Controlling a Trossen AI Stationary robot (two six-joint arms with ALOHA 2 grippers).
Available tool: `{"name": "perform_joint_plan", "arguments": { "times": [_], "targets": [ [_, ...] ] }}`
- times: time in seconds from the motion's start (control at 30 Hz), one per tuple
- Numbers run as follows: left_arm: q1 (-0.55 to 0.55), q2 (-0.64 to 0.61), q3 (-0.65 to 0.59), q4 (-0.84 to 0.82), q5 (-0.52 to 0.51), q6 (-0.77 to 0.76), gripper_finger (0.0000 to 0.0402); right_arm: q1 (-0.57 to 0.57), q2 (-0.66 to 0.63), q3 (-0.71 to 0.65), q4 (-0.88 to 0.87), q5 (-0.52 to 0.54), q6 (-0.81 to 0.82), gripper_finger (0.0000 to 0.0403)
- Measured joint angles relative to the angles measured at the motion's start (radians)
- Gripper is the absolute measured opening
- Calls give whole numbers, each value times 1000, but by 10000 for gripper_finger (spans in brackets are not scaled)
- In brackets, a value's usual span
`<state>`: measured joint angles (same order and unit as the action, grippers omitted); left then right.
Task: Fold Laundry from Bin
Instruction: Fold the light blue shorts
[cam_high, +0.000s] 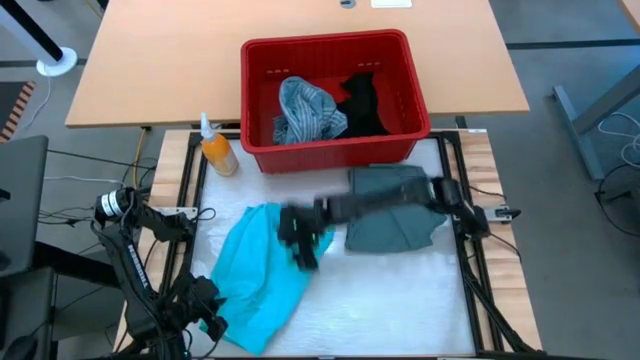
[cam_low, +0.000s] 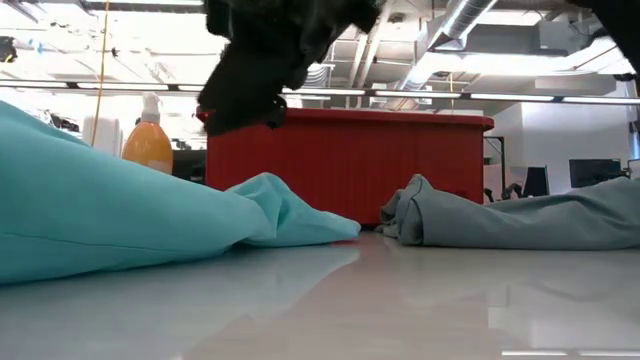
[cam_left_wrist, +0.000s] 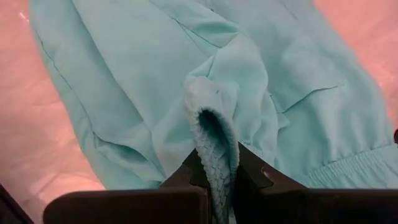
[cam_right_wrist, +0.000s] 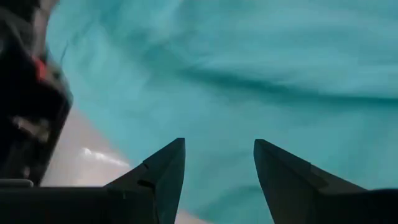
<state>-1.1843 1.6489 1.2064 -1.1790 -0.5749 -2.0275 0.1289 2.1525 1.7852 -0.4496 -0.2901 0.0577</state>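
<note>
The bright turquoise soft garment (cam_high: 262, 275) lies on the white counter (cam_high: 400, 300), long axis running diagonally from its near-left corner toward the red slotted plastic bin (cam_high: 335, 100). The left hand (cam_high: 212, 318) pinches its near hem; the right hand (cam_high: 303, 248) hovers unclenched above its far edge.

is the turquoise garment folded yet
No: the turquoise garment lies loosely spread and rumpled, one ribbed edge pinched in the left gripper.

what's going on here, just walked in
Laundry folding, mid-way. The left gripper is shut on a hem of the turquoise garment spread on the table. The right gripper hovers open over that garment's other edge. A grey-green garment lies beside it. The striped shirt and a black garment are in the red bin.
</note>
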Motion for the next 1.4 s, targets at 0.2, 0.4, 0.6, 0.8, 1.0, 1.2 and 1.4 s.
{"name": "perform_joint_plan", "arguments": {
  "times": [0.2, 0.4, 0.6, 0.8, 1.0, 1.2, 1.4],
  "targets": [
    [0, 0, 5, -59, 74, 13, 13, 23, -1, -151, 213, 74, 149, 191],
    [-2, 0, 5, -65, 221, 128, 23, 29, 8, -249, 242, 83, 224, 170],
    [-2, 0, 5, -8, 203, 337, 97, 25, 8, -276, 244, 99, 231, 158],
    [-11, -23, 5, -63, 209, 333, 190, 26, 7, -274, 251, 132, 231, 153],
    [-100, -66, 5, 28, 272, 479, 229, 26, 7, -274, 248, 135, 231, 153],
    [-180, -128, 23, 43, 265, 505, 230, 26, 7, -274, 247, 135, 233, 153],
    [-143, -265, 74, -27, -25, 550, 231, 26, 7, -274, 245, 135, 238, 153]
  ]
}}
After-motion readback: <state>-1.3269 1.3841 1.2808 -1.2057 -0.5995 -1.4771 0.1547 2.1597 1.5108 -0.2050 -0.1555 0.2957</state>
